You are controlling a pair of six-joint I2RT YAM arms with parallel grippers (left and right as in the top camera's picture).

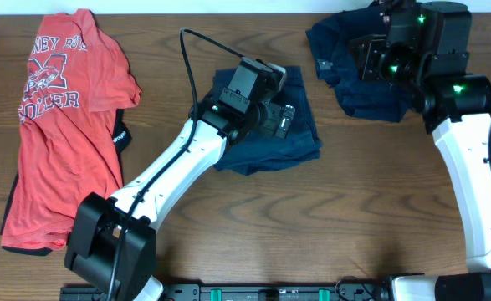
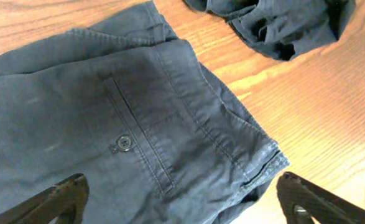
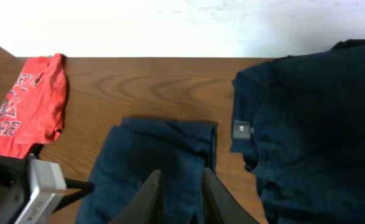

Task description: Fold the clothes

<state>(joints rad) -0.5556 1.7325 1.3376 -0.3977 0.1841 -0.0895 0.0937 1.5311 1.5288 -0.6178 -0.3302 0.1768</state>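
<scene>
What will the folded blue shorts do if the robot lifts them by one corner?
The folded navy shorts would probably flop and unfold, since they are soft, creased cloth. They look fairly light, though the stitched waistband may hang heavier. On the wooden table they would likely slide, not roll.

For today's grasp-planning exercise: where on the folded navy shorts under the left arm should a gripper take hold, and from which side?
Probably the waistband corner of the folded navy shorts, approached from the bare table beside it. That corner lies flat against the wood with thick layered hems, and the open left gripper already hovers above the shorts.
</scene>
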